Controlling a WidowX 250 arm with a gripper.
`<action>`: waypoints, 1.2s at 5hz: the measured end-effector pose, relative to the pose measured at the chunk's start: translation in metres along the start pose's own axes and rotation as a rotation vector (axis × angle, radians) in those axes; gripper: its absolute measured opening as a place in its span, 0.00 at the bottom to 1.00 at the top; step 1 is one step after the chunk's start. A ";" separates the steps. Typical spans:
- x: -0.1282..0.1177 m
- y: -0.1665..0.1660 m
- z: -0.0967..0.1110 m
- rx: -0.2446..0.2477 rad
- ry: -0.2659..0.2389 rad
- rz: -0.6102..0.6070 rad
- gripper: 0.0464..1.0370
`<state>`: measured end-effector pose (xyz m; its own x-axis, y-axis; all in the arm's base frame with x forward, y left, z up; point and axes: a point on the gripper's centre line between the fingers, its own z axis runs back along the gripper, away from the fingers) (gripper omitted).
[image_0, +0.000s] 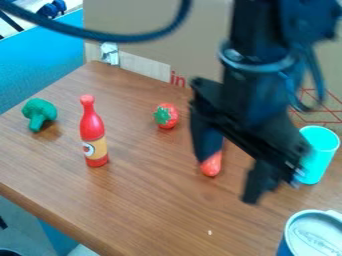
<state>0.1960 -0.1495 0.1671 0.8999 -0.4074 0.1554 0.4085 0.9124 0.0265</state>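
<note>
Over a wooden table (153, 200), the black gripper (228, 180) hangs wide open, holding nothing.
Partly hidden behind one finger lies a rounded orange-red object (212, 165); a turquoise cup (322, 152) stands to the picture's right, a strawberry (171, 116) and red bottle (93, 131) to its left.

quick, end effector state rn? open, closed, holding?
End effector: open, fingers apart, nothing visible between them; orange-red item shows just past one fingertip.
</note>
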 end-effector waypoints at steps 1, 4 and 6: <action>0.015 -0.025 -0.015 -0.060 -0.030 0.005 0.96; 0.054 -0.074 -0.028 -0.092 -0.138 0.019 0.96; 0.054 -0.073 -0.054 -0.096 -0.056 0.063 0.96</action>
<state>0.2229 -0.2405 0.1199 0.9154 -0.3441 0.2089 0.3666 0.9270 -0.0791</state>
